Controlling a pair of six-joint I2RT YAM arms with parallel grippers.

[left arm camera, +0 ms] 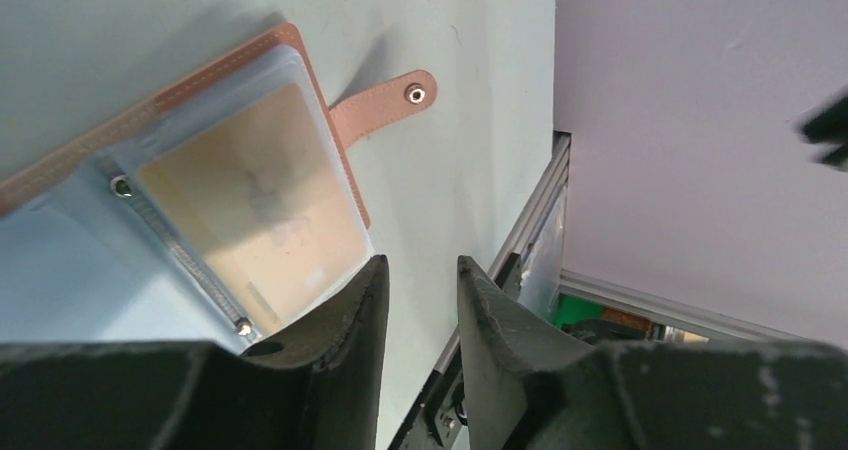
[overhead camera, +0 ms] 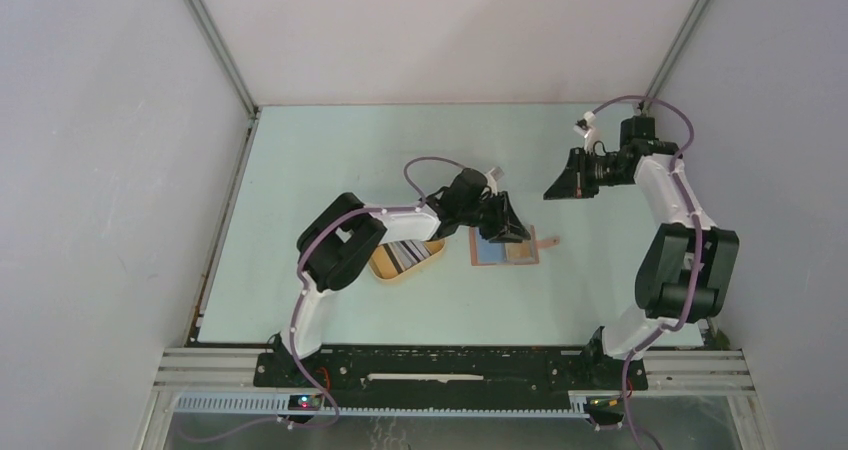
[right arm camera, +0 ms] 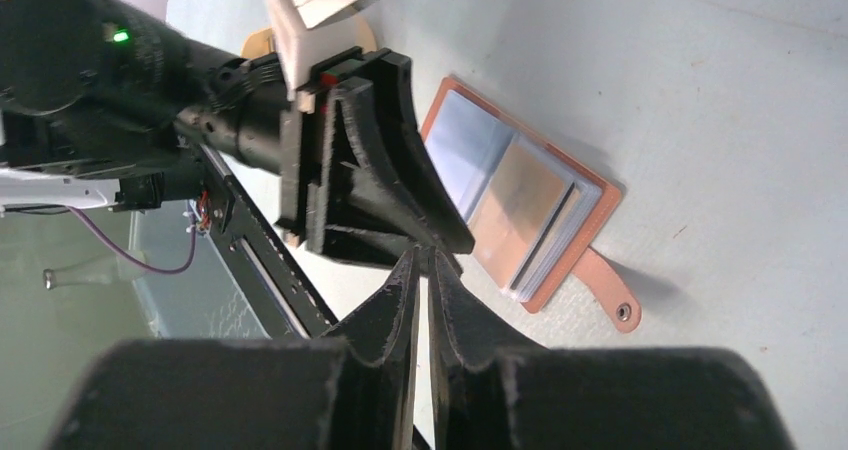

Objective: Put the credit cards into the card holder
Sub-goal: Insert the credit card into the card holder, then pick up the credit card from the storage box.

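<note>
— Left gripper (overhead camera: 508,228)?
— Stretched to mid-table, pointing right and slanting down, fingers a little apart, nothing between them.
— Right gripper (overhead camera: 560,185)?
— Hovers farther right, aimed left, fingers pressed almost together.

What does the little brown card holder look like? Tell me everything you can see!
The card holder is a reddish-brown, leather-looking folder lying open and flat on the pale green table. Stitching runs along its edge. Inside are clear plastic sleeves: one looks light blue, one shows something tan. Small metal studs pin them at the fold. Its snap tab sticks out sideways, unfastened. The left arm's jaws hover over one corner; I cannot tell if they touch.
</note>
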